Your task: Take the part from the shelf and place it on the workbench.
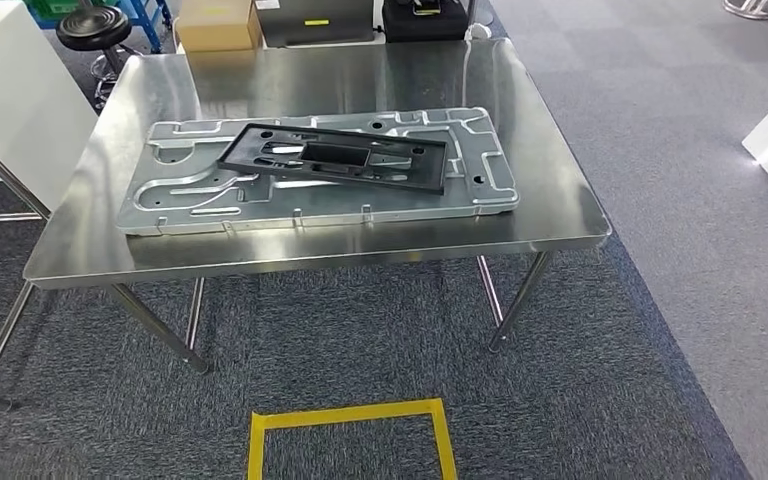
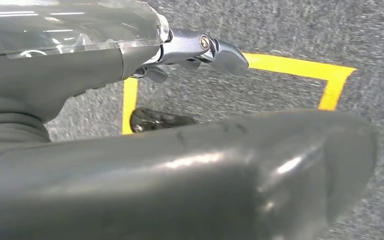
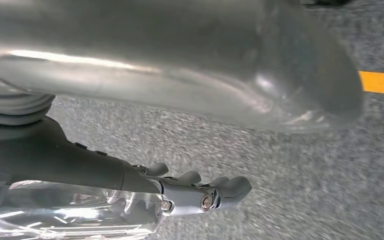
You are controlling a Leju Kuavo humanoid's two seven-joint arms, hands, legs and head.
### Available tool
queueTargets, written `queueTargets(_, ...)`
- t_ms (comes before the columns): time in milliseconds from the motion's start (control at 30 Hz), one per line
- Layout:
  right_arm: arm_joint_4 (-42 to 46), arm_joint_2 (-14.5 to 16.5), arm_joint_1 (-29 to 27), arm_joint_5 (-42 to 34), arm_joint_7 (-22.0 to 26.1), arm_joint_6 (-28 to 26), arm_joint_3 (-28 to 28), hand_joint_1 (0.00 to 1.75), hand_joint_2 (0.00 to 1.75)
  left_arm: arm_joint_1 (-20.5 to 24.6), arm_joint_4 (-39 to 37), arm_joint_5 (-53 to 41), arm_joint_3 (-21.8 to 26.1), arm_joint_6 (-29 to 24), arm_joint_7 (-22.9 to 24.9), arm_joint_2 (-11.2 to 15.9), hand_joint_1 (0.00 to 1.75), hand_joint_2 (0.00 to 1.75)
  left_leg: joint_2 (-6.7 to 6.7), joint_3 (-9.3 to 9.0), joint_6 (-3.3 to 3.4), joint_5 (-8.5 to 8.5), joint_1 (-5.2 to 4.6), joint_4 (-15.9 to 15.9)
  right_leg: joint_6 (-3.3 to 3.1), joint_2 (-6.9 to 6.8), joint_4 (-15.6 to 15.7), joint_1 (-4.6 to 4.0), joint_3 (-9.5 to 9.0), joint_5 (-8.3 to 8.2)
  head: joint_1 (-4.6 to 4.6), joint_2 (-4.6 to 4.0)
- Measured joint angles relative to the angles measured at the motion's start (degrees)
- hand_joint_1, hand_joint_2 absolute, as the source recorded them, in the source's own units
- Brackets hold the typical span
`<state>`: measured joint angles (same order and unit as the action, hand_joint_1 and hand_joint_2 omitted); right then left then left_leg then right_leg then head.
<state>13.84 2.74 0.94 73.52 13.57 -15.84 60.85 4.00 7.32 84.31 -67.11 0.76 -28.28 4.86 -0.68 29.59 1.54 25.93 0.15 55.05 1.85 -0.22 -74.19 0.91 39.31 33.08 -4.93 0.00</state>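
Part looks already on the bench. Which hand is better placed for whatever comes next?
Neither, clearly. The black part lies on the silver panel on the workbench. Left hand and right hand both hang over carpet, holding nothing.

Head view high, facing workbench (image 1: 560, 215); wrist views close, facing carpet (image 2: 290, 30)

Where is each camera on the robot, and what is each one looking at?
Head view: high on the body, looking down at the workbench with the black part on a silver panel.
Left wrist view: behind the left hand, facing carpet.
Right wrist view: behind the right hand, facing carpet.
All three show the yellow tape.
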Motion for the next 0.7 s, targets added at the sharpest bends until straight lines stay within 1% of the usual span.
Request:
queueTargets(33, 0.0, 0.0, 0.1, 0.2, 0.0, 0.2, 0.0, 0.00, 0.00, 0.0, 0.0, 0.0, 0.0, 0.1, 0.0, -0.1, 0.00, 0.00, -0.01, 1.02, -0.15, -0.47, 0.03, 0.5, 0.04, 0.00, 0.9, 0.03, -1.68, -1.58, -0.01, 0.00)
queueTargets(67, -0.1, 0.0, 0.1, 0.3, -0.1, 0.4, 0.0, 0.00, 0.00, 0.0, 0.0, 0.0, -0.1, 0.2, 0.0, -0.2, 0.00, 0.00, 0.00, 1.99, -0.34, -0.84, 0.06, 1.0, 0.02, -0.01, 3.7, 0.08, -4.30, -3.11, -0.01, 0.00)
queueTargets(100, -0.1, -0.1, 0.3, 0.5, -0.1, 0.6, 0.0, 0.00, 0.00, 0.0, 0.0, 0.0, -0.1, 0.2, 0.0, -0.3, 0.00, 0.00, 0.02, 2.95, -0.57, -1.13, 0.00, 1.7, -0.06, 0.00, 7.7, 0.07, -7.41, -3.69, 0.00, 0.00)
queueTargets(133, -0.1, -0.1, 0.5, 0.6, -0.1, 0.6, 0.0, 0.00, 0.00, 0.1, 0.0, 0.0, -0.2, 0.1, 0.0, -0.3, 0.00, 0.00, 0.03, 3.74, -0.84, -1.37, -0.07, 2.3, -0.28, 0.06, 11.7, 0.01, -10.16, -3.38, 0.00, 0.00)
queueTargets(167, -0.2, -0.2, 0.6, 0.6, -0.1, 0.7, 0.0, 0.00, 0.00, 0.2, 0.0, 0.0, -0.2, 0.1, 0.0, -0.4, 0.00, 0.00, 0.04, 4.34, -1.16, -1.62, -0.15, 2.9, -0.55, 0.12, 14.7, -0.07, -11.98, -2.60, 0.00, 0.00)
queueTargets(200, -0.2, -0.2, 0.8, 0.7, -0.2, 0.8, -0.1, 0.00, 0.00, 0.2, 0.0, 0.0, -0.3, 0.0, 0.0, -0.4, 0.00, 0.00, 0.03, 4.75, -1.49, -1.96, -0.24, 3.2, -0.90, 0.18, 16.4, -0.18, -12.77, -1.84, 0.00, 0.00)
queueTargets(233, -0.2, -0.2, 0.9, 0.7, -0.3, 0.9, -0.1, 0.00, 0.00, 0.3, 0.0, 0.0, -0.3, 0.0, 0.0, -0.5, 0.00, 0.00, 0.03, 4.97, -1.85, -2.35, -0.24, 3.3, -1.33, 0.21, 17.0, -0.24, -12.75, -1.70, -0.01, 0.00)
queueTargets(267, -0.3, -0.2, 0.9, 0.7, -0.4, 1.1, -0.1, 0.00, 0.00, 0.3, 0.0, 0.0, -0.4, 0.0, 0.0, -0.5, 0.00, 0.00, 0.05, 5.18, -2.20, -2.53, -0.16, 3.5, -1.77, 0.11, 17.0, -0.19, -12.39, -2.02, 0.00, 0.00)
queueTargets(300, -0.3, -0.2, 1.0, 0.7, -0.4, 1.3, -0.1, 0.00, 0.00, 0.3, 0.0, 0.0, -0.5, 0.0, 0.0, -0.5, 0.00, 0.00, 0.09, 5.54, -2.54, -1.82, -0.05, 4.0, -2.26, -0.01, 17.0, -0.16, -11.96, -2.52, 0.00, 0.00)
queueTargets(333, -0.4, -0.2, 1.0, 0.7, -0.5, 1.4, -0.1, 0.00, 0.00, 0.2, 0.0, 0.0, -0.5, 0.0, 0.0, -0.5, 0.00, 0.00, 0.13, 6.14, -2.87, -0.05, 0.07, 5.5, -2.71, -0.16, 17.1, -0.14, -11.41, -3.11, 0.00, 0.00)
queueTargets(367, -0.4, -0.2, 1.1, 0.7, -0.4, 1.5, -0.1, 0.00, 0.00, 0.2, 0.0, 0.0, -0.6, 0.0, 0.0, -0.6, 0.00, 0.00, 0.15, 7.01, -3.16, 2.59, 0.20, 8.0, -3.05, -0.28, 17.1, -0.13, -10.73, -3.73, 0.00, 0.00)
queueTargets(400, -0.4, -0.2, 1.1, 0.7, -0.3, 1.6, 0.0, 0.00, 0.00, 0.3, 0.0, 0.0, -0.6, 0.1, -0.1, -0.6, 0.00, 0.00, 0.16, 7.99, -3.42, 5.58, 0.27, 11.4, -3.25, -0.33, 17.1, -0.22, -9.98, -4.35, -0.01, 0.00)
queueTargets(433, -0.5, -0.2, 1.1, 0.7, -0.2, 1.6, 0.0, 0.00, 0.00, 0.3, 0.0, 0.0, -0.7, 0.0, -0.1, -0.6, 0.00, 0.00, 0.16, 8.77, -3.59, 7.85, 0.31, 15.1, -3.34, -0.36, 17.1, -0.33, -9.19, -4.97, -0.01, 0.00)
queueTargets(467, -0.5, -0.2, 1.1, 0.7, -0.1, 1.6, 0.0, 0.00, 0.00, 0.3, 0.0, 0.0, -0.9, 0.1, -0.2, -0.6, 0.00, 0.00, 0.16, 9.07, -3.66, 8.83, 0.33, 17.9, -3.36, -0.37, 17.0, -0.45, -8.37, -5.58, -0.01, 0.00)
queueTargets(500, -0.5, -0.2, 1.1, 0.6, 0.1, 1.7, 0.0, 0.00, 0.00, 0.3, 0.0, 0.0, -1.0, 0.1, -0.3, -0.6, 0.00, 0.00, 0.17, 8.57, -3.59, 8.48, 0.33, 19.2, -3.35, -0.37, 17.0, -0.59, -7.53, -6.20, -0.01, 0.00)
queueTargets(533, -0.6, -0.2, 1.1, 0.6, 0.3, 1.7, 0.0, 0.00, 0.00, 0.3, 0.0, -0.1, -1.2, 0.1, -0.4, -0.6, 0.00, 0.00, 0.18, 7.09, -3.37, 7.08, 0.29, 18.4, -3.32, -0.36, 16.9, -0.73, -6.70, -6.79, -0.01, 0.00)
queueTargets(567, -0.6, -0.2, 1.1, 0.5, 0.6, 1.8, 0.0, 0.00, 0.00, 0.4, 0.0, -0.1, -1.3, 0.1, -0.5, -0.6, 0.00, 0.00, 0.19, 4.61, -2.98, 5.40, 0.19, 15.7, -3.28, -0.36, 16.8, -0.87, -5.95, -7.38, -0.01, 0.00)
queueTargets(600, -0.7, -0.2, 1.1, 0.5, 0.8, 1.9, 0.0, 0.00, 0.00, 0.5, 0.0, -0.1, -1.4, 0.1, -0.6, -0.6, 0.00, 0.00, 0.20, 1.37, -2.41, 4.38, 0.02, 11.5, -3.21, -0.35, 16.8, -0.94, -5.38, -7.94, -0.01, 0.00)
queueTargets(633, -0.7, -0.1, 1.1, 0.5, 1.0, 1.9, 0.0, 0.00, 0.00, 0.6, 0.0, -0.1, -1.4, 0.1, -0.7, -0.5, 0.00, 0.00, 0.20, -1.92, -1.83, 4.20, -0.22, 6.8, -3.05, -0.35, 16.7, -1.05, -4.97, -8.45, -0.01, 0.00)
queueTargets(667, -0.7, 0.0, 1.1, 0.5, 1.2, 1.9, 0.0, 0.00, 0.00, 0.8, 0.0, -0.1, -1.5, 0.1, -0.7, -0.4, 0.00, 0.00, 0.20, -4.38, -1.36, 4.60, -0.47, 3.0, -2.81, -0.41, 16.7, -1.07, -4.73, -8.96, -0.01, 0.00)
queueTargets(700, -0.7, 0.1, 1.2, 0.5, 1.3, 1.9, 0.0, 0.00, 0.00, 0.9, 0.0, -0.1, -1.5, 0.1, -0.7, -0.4, 0.00, 0.00, 0.20, -5.79, -0.97, 5.14, -0.72, 0.5, -2.50, -0.49, 16.7, -1.00, -4.59, -9.45, -0.01, 0.00)
